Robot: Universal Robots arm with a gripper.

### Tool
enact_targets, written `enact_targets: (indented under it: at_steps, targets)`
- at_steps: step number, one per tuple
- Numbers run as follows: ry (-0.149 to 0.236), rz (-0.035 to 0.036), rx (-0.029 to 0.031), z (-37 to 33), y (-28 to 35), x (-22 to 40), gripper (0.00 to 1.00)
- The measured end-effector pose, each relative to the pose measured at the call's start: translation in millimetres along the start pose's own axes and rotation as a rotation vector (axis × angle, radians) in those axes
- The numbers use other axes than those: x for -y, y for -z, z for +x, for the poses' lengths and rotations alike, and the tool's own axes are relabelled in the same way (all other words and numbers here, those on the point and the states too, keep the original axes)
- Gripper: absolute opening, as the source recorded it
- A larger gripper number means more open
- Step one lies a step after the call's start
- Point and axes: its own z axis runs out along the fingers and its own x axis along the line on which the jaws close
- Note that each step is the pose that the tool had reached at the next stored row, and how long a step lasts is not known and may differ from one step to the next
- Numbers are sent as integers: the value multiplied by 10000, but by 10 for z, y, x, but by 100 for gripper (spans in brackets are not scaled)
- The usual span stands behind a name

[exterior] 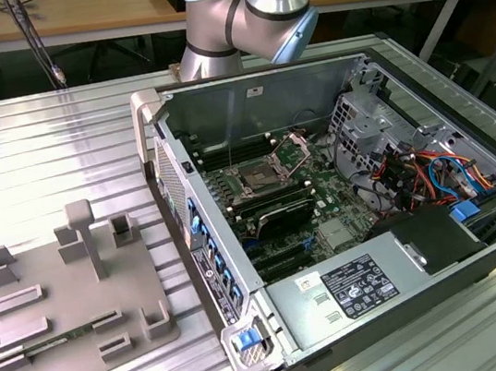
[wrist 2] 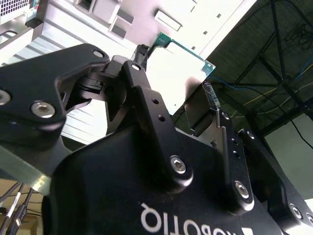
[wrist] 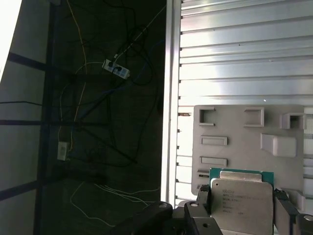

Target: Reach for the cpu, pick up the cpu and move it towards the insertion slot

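Observation:
In both wrist views my gripper [wrist: 243, 208] is shut on the cpu [wrist: 242, 200], a flat square chip with a silvery top and a green rim. One black finger [wrist: 203, 201] presses each of two opposite edges. In the second wrist view the cpu [wrist 2: 178, 68] looks bright white between the fingertips of the gripper [wrist 2: 176, 73]. The chip hangs in the air well above the grey plastic tray [wrist: 244, 139]. The insertion slot [exterior: 257, 181], a silver-framed socket with a dark centre, lies open on the motherboard inside the computer case in the exterior view.
The open computer case [exterior: 353, 198] takes up the exterior view's right, with cables, drive bays and a power supply. The grey tray [exterior: 59, 298] with raised blocks lies on the ribbed metal table on the left. The arm [exterior: 245, 9] stands behind the case. Dark floor with cables lies beyond the table edge.

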Motion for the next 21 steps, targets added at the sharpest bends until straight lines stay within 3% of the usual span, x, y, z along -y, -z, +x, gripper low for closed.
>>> enact_targets:
  at_steps: [11, 21]
  targets:
    - [0, 18, -31, -13, -1, 1, 55]
    - [-2, 17, -30, -148, -5, 6, 55]
